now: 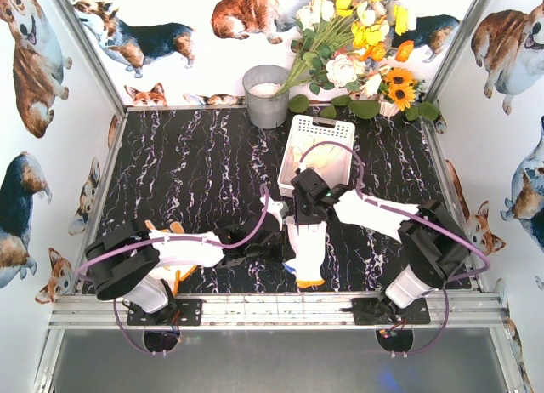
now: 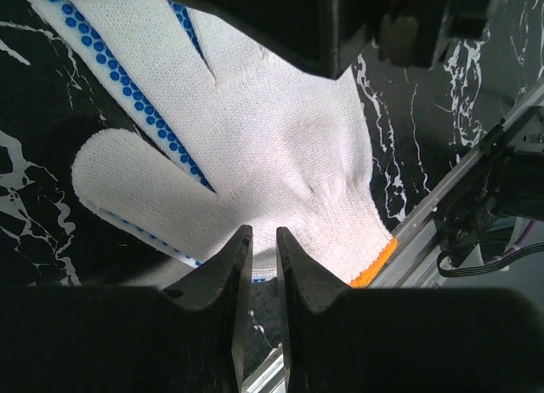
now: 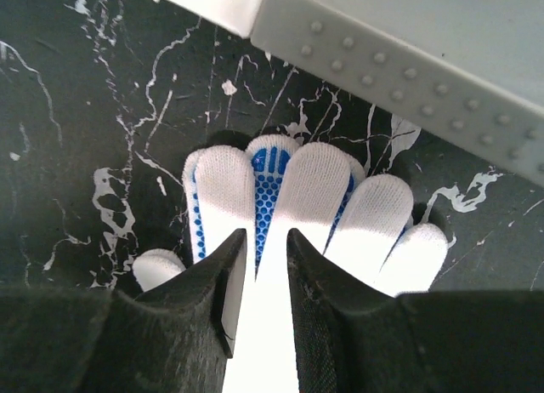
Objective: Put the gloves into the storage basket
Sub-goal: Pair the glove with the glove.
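My right gripper [image 3: 257,240] is closing: its two jaws are still a little apart over the white glove with blue dots [image 3: 319,189], just behind the fingertips. The glove fingers fan out past the jaw tips. They point at the storage basket [image 1: 316,122], whose pale wall stands just beyond them.

My left gripper [image 2: 263,240] has its two jaws nearly together, with only a thin slit between them. They sit at the side edge of the same dotted glove, near its orange-trimmed cuff. Whether they pinch any cloth I cannot tell.

That glove lies flat on the black marbled table [image 1: 187,172], outside the basket and just off its near end, with the cuff pointing away from the basket. Blue-dotted cloth shows between and under the white fingers. I cannot tell whether this is one glove or a stacked pair.

Inside the basket lies one pale yellow glove [image 1: 325,159]. One orange glove [image 1: 177,280] lies well apart from the basket, toward the near left, mostly hidden under my left arm [image 1: 127,261]. That makes three gloves I can count, and one basket.

One grey bucket [image 1: 266,99] stands near the basket's far left corner. One bunch of flowers [image 1: 357,36] rises behind the basket's far right.
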Controlling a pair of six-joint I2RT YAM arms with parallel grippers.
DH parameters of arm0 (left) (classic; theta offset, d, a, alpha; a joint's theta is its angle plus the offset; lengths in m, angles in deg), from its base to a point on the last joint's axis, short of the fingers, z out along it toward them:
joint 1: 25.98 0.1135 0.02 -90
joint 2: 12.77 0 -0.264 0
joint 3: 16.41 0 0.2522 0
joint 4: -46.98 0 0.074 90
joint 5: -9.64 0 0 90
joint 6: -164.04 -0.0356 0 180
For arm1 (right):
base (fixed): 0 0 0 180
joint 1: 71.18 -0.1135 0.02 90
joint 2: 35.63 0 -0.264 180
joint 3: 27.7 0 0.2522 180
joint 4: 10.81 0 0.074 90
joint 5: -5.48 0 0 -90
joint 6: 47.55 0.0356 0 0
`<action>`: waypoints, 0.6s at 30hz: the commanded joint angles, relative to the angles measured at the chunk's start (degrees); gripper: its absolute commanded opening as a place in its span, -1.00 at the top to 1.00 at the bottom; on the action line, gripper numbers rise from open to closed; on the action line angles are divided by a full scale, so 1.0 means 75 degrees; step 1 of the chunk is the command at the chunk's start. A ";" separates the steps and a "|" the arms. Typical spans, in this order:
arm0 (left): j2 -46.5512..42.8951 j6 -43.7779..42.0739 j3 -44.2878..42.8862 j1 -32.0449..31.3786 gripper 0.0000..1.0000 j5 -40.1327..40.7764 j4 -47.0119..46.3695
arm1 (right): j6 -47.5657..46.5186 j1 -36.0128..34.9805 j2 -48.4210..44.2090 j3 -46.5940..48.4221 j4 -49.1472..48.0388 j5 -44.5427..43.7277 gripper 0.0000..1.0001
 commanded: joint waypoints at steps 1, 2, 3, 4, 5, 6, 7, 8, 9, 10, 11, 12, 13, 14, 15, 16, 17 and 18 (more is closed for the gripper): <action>0.0221 -0.0274 0.0027 0.0081 0.77 -0.0109 -0.0024 | -0.0018 -0.0134 0.0234 0.0386 0.0041 -0.0461 0.46; 0.0268 -0.0327 0.0015 0.0084 0.77 -0.0138 0.0050 | 0.0000 -0.0147 0.0291 0.0393 0.0075 -0.0508 0.47; 0.0301 -0.0370 0.0023 0.0085 0.77 -0.0171 0.0112 | 0.0011 -0.0160 0.0333 0.0410 0.0094 -0.0533 0.47; 0.0324 -0.0407 0.0034 0.0086 0.78 -0.0194 0.0167 | 0.0008 -0.0172 0.0378 0.0406 0.0100 -0.0546 0.48; 0.0343 -0.0442 0.0053 0.0088 0.78 -0.0235 0.0195 | 0.0012 -0.0184 0.0422 0.0410 0.0091 -0.0549 0.48; 0.0366 -0.0462 0.0076 0.0094 0.78 -0.0278 0.0203 | 0.0015 -0.0191 0.0477 0.0427 0.0097 -0.0556 0.50; 0.0386 -0.0472 0.0092 0.0098 0.78 -0.0308 0.0215 | 0.0010 -0.0196 0.0527 0.0448 0.0116 -0.0570 0.53; 0.0397 -0.0487 0.0106 0.0097 0.79 -0.0343 0.0232 | 0.0013 -0.0213 0.0546 0.0467 0.0147 -0.0604 0.58; 0.0413 -0.0499 0.0117 0.0102 0.79 -0.0353 0.0275 | 0.0026 -0.0234 0.0557 0.0491 0.0177 -0.0662 0.62; 0.0422 -0.0506 0.0125 0.0100 0.79 -0.0354 0.0300 | 0.0027 -0.0262 0.0551 0.0507 0.0213 -0.0716 0.66; 0.0427 -0.0506 0.0145 0.0100 0.79 -0.0357 0.0309 | 0.0027 -0.0292 0.0518 0.0527 0.0224 -0.0773 0.74; 0.0423 -0.0501 0.0168 0.0100 0.79 -0.0346 0.0304 | 0.0033 -0.0317 0.0485 0.0529 0.0228 -0.0812 0.79; 0.0431 -0.0484 0.0191 0.0103 0.80 -0.0337 0.0284 | 0.0038 -0.0341 0.0443 0.0527 0.0239 -0.0843 0.83; 0.0456 -0.0469 0.0210 0.0100 0.80 -0.0331 0.0276 | 0.0040 -0.0366 0.0399 0.0537 0.0258 -0.0880 0.86; 0.0478 -0.0447 0.0223 0.0103 0.80 -0.0331 0.0275 | 0.0050 -0.0397 0.0353 0.0535 0.0278 -0.0913 0.90; 0.0491 -0.0432 0.0230 0.0118 0.80 -0.0331 0.0275 | 0.0051 -0.0431 0.0287 0.0543 0.0293 -0.0960 0.93; 0.0497 -0.0411 0.0236 0.0111 0.81 -0.0331 0.0272 | 0.0038 -0.0461 0.0227 0.0537 0.0326 -0.0997 0.96; 0.0509 -0.0407 0.0236 0.0119 0.81 -0.0324 0.0280 | 0.0039 -0.0485 0.0161 0.0526 0.0335 -0.1011 0.98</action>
